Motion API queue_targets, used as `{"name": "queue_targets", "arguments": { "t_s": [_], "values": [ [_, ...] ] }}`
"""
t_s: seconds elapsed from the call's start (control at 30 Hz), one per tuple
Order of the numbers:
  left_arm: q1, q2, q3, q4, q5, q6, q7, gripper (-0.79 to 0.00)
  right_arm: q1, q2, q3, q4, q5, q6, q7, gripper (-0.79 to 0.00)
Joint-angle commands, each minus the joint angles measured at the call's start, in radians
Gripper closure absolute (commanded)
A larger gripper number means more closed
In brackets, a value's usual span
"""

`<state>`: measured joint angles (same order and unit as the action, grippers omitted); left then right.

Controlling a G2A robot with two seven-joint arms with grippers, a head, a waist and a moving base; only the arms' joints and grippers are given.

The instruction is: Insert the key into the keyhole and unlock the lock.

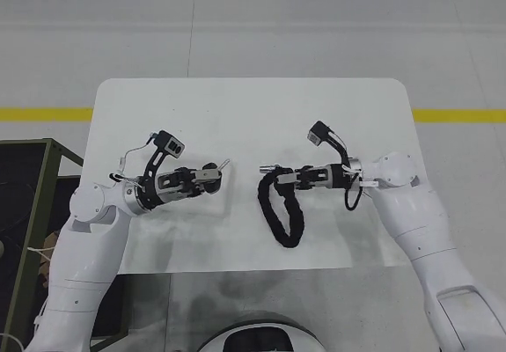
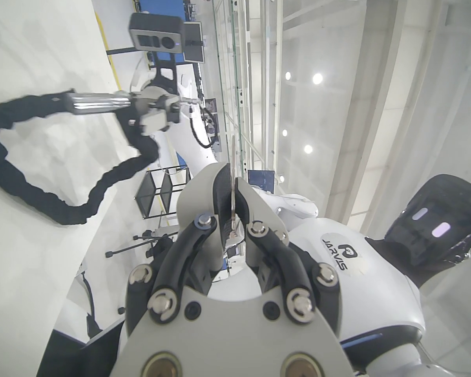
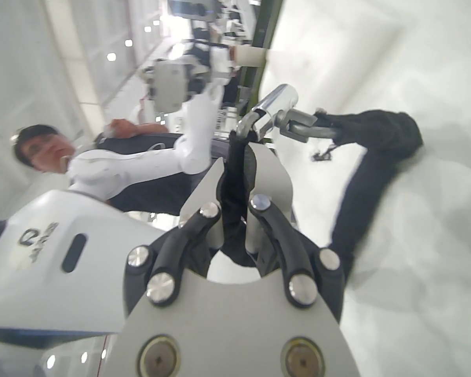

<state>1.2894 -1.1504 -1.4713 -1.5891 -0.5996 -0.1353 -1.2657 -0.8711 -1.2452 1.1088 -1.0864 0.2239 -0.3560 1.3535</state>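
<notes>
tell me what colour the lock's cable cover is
Black: the cable cover is plain black fabric, clearest in the left wrist view.

Glossy white shells cover the left arm [image 1: 84, 255] and right arm [image 1: 421, 224], with white joints. Each wrist carries a dark camera box [image 1: 170, 146] on a black bracket [image 1: 155, 165]. The left gripper [image 2: 232, 180] has a grey plate [image 2: 227, 335], black links [image 2: 180, 253], silver screws [image 2: 161, 303] and white fingers [image 2: 202, 186] with black pads [image 2: 222, 194].

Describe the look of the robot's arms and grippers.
Glossy white shells cover the left arm and right arm. Matching left gripper and right gripper: grey palm plate, black curved linkages with silver bolts, pale fingers with black pads. Black brackets carry wrist cameras.
</notes>
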Motion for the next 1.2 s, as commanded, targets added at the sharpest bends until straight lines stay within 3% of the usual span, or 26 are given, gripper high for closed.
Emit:
{"name": "queue_targets", "arguments": {
  "t_s": [0.0, 0.27, 0.3, 0.33, 0.37, 0.4, 0.43, 0.47, 0.63, 0.9, 1.03, 1.07, 1.1, 1.13, 1.17],
  "values": [
    [0.001, -0.002, 0.010, 0.000, 0.006, -0.001, -0.002, 0.000, 0.003, -0.002, -0.023, 0.010, -0.104, 0.012, -0.040, 0.000],
    [-0.001, -0.006, 0.015, 0.004, 0.024, -0.006, -0.007, 0.000, 0.030, -0.014, -0.089, 0.071, -0.332, 0.067, -0.134, 0.000],
    [-0.001, -0.006, 0.015, 0.004, 0.024, -0.006, -0.007, 0.000, 0.033, -0.016, -0.093, 0.073, -0.340, 0.074, -0.131, -0.068],
    [-0.001, -0.006, 0.015, 0.004, 0.024, -0.006, -0.007, 0.000, 0.034, -0.018, -0.096, 0.075, -0.337, 0.079, -0.124, -0.188],
    [-0.001, -0.006, 0.015, 0.004, 0.024, -0.006, -0.007, 0.000, 0.034, -0.020, -0.099, 0.078, -0.338, 0.090, -0.113, -0.351],
    [-0.001, -0.006, 0.015, 0.004, 0.024, -0.006, -0.007, 0.000, 0.036, -0.021, -0.100, 0.075, -0.336, 0.094, -0.109, -0.594],
    [-0.001, -0.006, 0.015, 0.004, 0.024, -0.006, -0.007, 0.000, 0.037, -0.023, -0.099, 0.069, -0.332, 0.091, -0.111, -0.683],
    [-0.001, -0.006, 0.015, 0.004, 0.024, -0.006, -0.007, 0.000, 0.036, -0.024, -0.098, 0.062, -0.333, 0.091, -0.110, -0.690],
    [-0.001, -0.006, 0.015, 0.004, 0.024, -0.006, -0.007, 0.000, 0.037, -0.027, -0.087, 0.043, -0.331, 0.084, -0.120, -0.391],
    [-0.001, -0.006, 0.015, 0.004, 0.024, -0.006, -0.007, 0.000, 0.046, -0.045, -0.115, 0.061, -0.366, 0.093, -0.141, -0.376],
    [-0.001, -0.006, 0.015, 0.004, 0.024, -0.006, -0.007, 0.000, 0.058, -0.055, -0.128, 0.081, -0.388, 0.092, -0.154, -0.299],
    [-0.001, -0.006, 0.015, 0.004, 0.024, -0.006, -0.007, 0.000, 0.060, -0.057, -0.131, 0.084, -0.397, 0.091, -0.160, -0.262],
    [-0.001, -0.006, 0.015, 0.004, 0.024, -0.006, -0.007, 0.000, 0.061, -0.059, -0.132, 0.085, -0.399, 0.090, -0.163, -0.157],
    [-0.001, -0.006, 0.015, 0.004, 0.024, -0.006, -0.007, 0.000, 0.061, -0.062, -0.133, 0.087, -0.396, 0.089, -0.164, 0.000],
    [-0.001, -0.006, 0.015, 0.004, 0.024, -0.006, -0.007, 0.000, 0.063, -0.063, -0.132, 0.089, -0.397, 0.088, -0.162, 0.000]
  ]
}}
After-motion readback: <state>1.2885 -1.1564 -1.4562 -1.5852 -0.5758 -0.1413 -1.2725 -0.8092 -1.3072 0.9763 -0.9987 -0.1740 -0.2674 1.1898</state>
